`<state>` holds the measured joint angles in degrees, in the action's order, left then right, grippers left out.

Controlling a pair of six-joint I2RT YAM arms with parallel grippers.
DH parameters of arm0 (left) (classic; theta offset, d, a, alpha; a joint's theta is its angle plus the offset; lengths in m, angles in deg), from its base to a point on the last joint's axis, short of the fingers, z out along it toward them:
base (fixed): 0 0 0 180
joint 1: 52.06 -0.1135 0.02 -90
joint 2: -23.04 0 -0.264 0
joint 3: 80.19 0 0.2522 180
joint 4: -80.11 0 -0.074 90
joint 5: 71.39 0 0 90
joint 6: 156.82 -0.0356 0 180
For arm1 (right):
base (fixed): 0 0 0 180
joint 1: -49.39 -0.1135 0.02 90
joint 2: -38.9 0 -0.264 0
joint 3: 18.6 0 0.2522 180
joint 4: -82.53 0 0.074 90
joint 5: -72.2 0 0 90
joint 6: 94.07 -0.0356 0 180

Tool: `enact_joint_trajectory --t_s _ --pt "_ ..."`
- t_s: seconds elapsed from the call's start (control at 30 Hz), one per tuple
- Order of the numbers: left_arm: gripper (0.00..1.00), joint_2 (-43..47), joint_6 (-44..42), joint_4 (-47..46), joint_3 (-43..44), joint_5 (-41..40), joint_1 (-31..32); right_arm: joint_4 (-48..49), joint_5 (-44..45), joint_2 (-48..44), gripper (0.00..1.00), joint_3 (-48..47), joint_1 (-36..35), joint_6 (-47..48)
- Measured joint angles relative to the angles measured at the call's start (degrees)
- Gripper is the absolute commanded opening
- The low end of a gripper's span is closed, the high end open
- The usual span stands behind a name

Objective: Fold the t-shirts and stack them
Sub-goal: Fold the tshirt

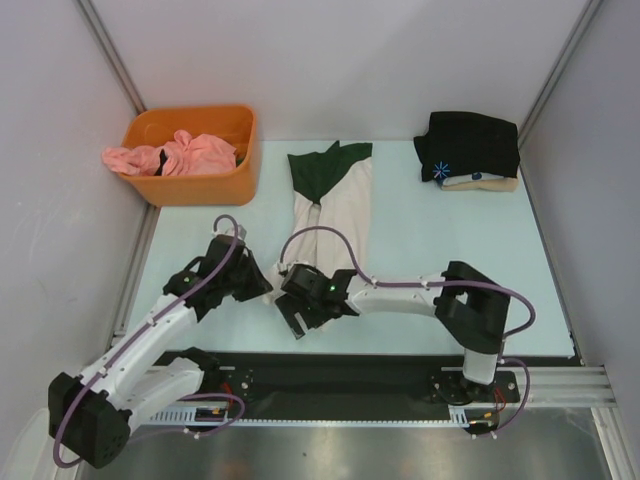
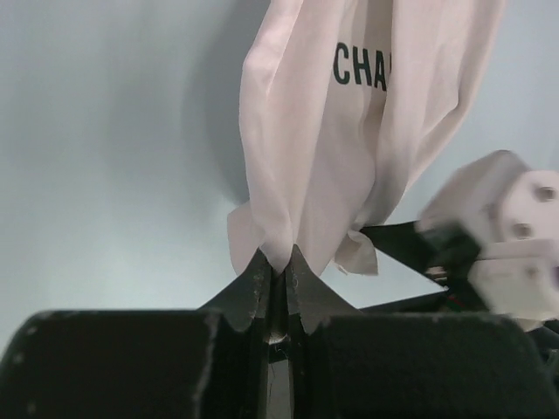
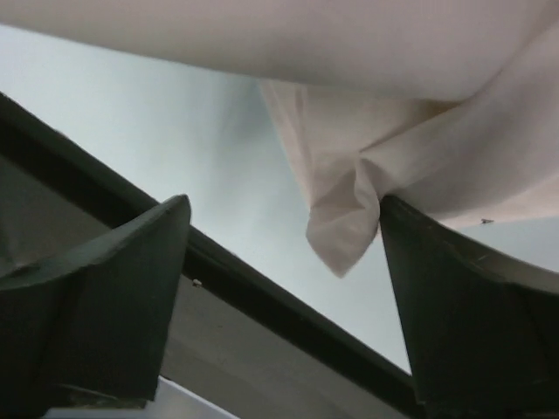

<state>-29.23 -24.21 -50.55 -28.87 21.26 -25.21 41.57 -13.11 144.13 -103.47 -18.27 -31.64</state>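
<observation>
The table [image 1: 430,245] has a smooth top of very pale blue-green colour. Three plain walls of light grey close it: the back wall [image 1: 340,60], the left wall [image 1: 50,200] and the right wall [image 1: 605,210]. In each back corner stands a thin metal post [image 1: 112,55], the other one [image 1: 563,60] on the right. At the near edge lies a black plate [image 1: 340,375], beside it a silver rail [image 1: 565,385], and below is a brushed metal surface [image 1: 350,450]. The light is soft and even, with only weak shadows

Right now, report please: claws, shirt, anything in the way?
Left claw shut on cream shirt edge. Right claw open, cloth touching one finger. Orange bin, black shirt stand apart.
</observation>
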Motion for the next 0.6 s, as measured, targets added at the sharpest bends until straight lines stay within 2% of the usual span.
enact_joint_trajectory --t_s 0.1,0.23,0.33,0.43,0.5,0.6 --pt "0.09 0.6 -1.0 1.2 1.4 -1.4 0.0 4.2 2.0 -5.2 0.99 6.1 0.9 -3.3" --pt "0.1 0.9 -1.8 2.3 1.6 -2.8 0.0 9.6 4.6 -23.7 0.99 21.7 4.2 -11.1" --pt "0.09 0.9 -2.1 2.5 1.6 -2.7 0.0 12.4 6.4 -34.2 0.9 29.9 3.5 -17.7" --pt "0.09 0.8 -2.2 2.4 1.6 -2.7 0.0 15.2 6.3 -37.4 0.81 35.8 2.8 -22.8" --pt "0.09 0.7 -2.2 2.3 1.6 -2.4 0.0 16.5 5.9 -36.0 0.73 38.4 3.0 -25.6" --pt "0.09 0.2 -2.2 2.3 1.6 -2.3 0.0 18.4 5.0 -32.6 0.68 40.0 4.0 -28.2"
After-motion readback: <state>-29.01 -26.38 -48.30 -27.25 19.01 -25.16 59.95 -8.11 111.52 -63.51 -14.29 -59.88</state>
